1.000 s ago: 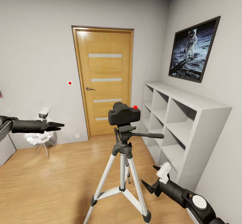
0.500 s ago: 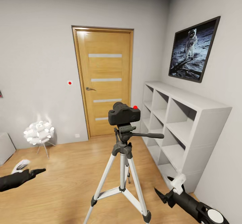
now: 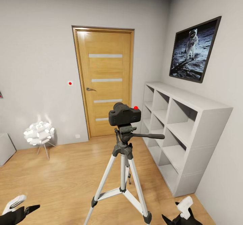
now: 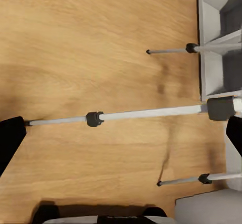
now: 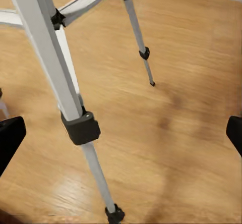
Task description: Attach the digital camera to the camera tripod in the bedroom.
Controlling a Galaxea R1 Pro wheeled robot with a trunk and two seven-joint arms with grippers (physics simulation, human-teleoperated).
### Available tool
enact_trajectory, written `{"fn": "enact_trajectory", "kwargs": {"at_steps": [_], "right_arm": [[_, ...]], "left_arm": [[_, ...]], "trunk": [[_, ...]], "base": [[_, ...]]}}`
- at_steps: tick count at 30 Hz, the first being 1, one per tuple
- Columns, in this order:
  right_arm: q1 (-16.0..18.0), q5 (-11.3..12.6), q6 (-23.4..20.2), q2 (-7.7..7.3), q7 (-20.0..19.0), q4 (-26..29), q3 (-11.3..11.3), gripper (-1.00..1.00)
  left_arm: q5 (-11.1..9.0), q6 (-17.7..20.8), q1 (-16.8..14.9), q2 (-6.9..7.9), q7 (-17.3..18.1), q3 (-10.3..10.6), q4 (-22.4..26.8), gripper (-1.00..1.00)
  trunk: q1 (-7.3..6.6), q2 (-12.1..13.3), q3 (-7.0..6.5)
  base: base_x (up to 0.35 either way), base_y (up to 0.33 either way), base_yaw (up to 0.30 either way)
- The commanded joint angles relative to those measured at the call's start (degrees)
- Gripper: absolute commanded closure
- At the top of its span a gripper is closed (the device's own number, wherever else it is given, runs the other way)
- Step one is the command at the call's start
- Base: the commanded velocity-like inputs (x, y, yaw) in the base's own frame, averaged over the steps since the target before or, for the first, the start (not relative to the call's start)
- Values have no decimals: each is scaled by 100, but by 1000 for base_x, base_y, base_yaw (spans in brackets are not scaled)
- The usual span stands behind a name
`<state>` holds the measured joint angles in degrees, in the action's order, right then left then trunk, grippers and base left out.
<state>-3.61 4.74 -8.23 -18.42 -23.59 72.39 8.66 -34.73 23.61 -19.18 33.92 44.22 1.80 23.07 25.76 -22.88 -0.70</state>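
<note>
The black digital camera (image 3: pixel 124 115), red button up, sits on the head of the camera tripod (image 3: pixel 123 157) in the middle of the bedroom floor. The pan handle (image 3: pixel 150 136) points toward the shelf. My left gripper (image 3: pixel 28 208) hangs low at the bottom left, far from the tripod, and stands open with nothing in it. My right gripper (image 3: pixel 177 218) is low at the bottom right, beside a tripod foot, also open and holding nothing. In the left wrist view the silver tripod legs (image 4: pixel 151 114) cross the wood floor between the spread fingers (image 4: pixel 10 138). The right wrist view has a leg (image 5: pixel 50 57) close up.
A wooden door (image 3: pixel 104 83) closes the far wall. A white cube shelf (image 3: pixel 189 123) lines the right wall under the astronaut picture (image 3: pixel 195 49). A white flower-shaped lamp (image 3: pixel 38 132) stands at the far left, next to a grey furniture corner (image 3: pixel 5 149). Light plank floor (image 3: pixel 67 171) surrounds the tripod.
Both arms have dropped down and back: the left from waist height to the bottom left corner, the right down to the bottom edge. Camera and tripod stay put.
</note>
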Motion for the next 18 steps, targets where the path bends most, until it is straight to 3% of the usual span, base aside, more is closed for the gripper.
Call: {"fn": "enact_trajectory", "kwargs": {"at_steps": [1,12,17,18], "right_arm": [[-12,55,-42,0,-3,-90,2,-100],[-34,69,4,12,-13,-1343,-20,-100],[-34,65,31,13,-16,-1712,-21,-100],[-35,64,41,13,-15,-1849,-19,-100]], "left_arm": [[-64,-70,1,-23,-14,17,-135,-100],[-56,-1026,17,-379,-163,40,-1097,-100],[-53,-1282,23,-533,-507,45,-1323,-100],[-52,-1408,38,-644,-851,47,-1409,-100]], "trunk": [[2,-4,0],[2,-4,0],[2,-4,0],[2,-4,0]], "base": [[0,0,0],[0,0,0],[0,0,0],[0,0,0]]}}
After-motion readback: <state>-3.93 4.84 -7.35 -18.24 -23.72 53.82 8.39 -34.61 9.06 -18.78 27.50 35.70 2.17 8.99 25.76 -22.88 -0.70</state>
